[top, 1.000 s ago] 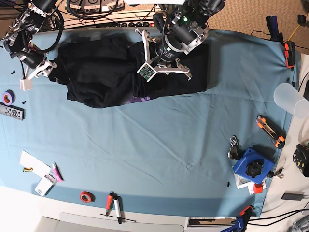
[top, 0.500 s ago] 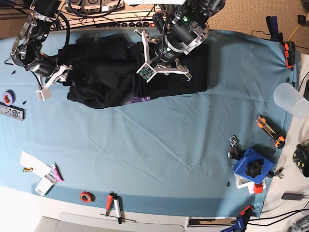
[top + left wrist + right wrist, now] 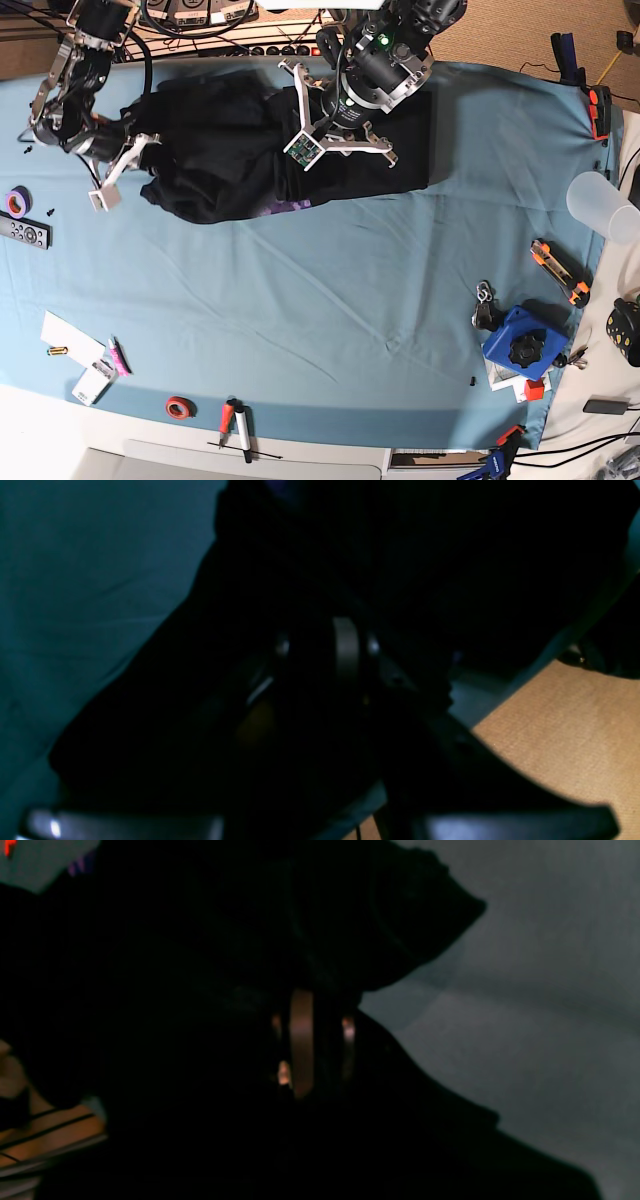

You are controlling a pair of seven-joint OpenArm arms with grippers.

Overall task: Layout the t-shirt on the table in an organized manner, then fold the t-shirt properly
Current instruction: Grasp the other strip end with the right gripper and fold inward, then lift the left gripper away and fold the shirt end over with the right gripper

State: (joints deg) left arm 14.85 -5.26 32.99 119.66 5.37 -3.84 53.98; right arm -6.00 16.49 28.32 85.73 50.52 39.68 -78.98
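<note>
The t-shirt (image 3: 270,150) lies bunched at the far edge of the counter (image 3: 330,300), not yet spread flat. The 2 arms sit apart, probably to pull it out: the right pincer (image 3: 125,165) at its left end, the left pincer (image 3: 335,125) over its middle. Only the base view shows this layout; both wrist views are dark, so I cannot tell the left pincer's state, but the right one has closed, most likely on the cloth.
</note>
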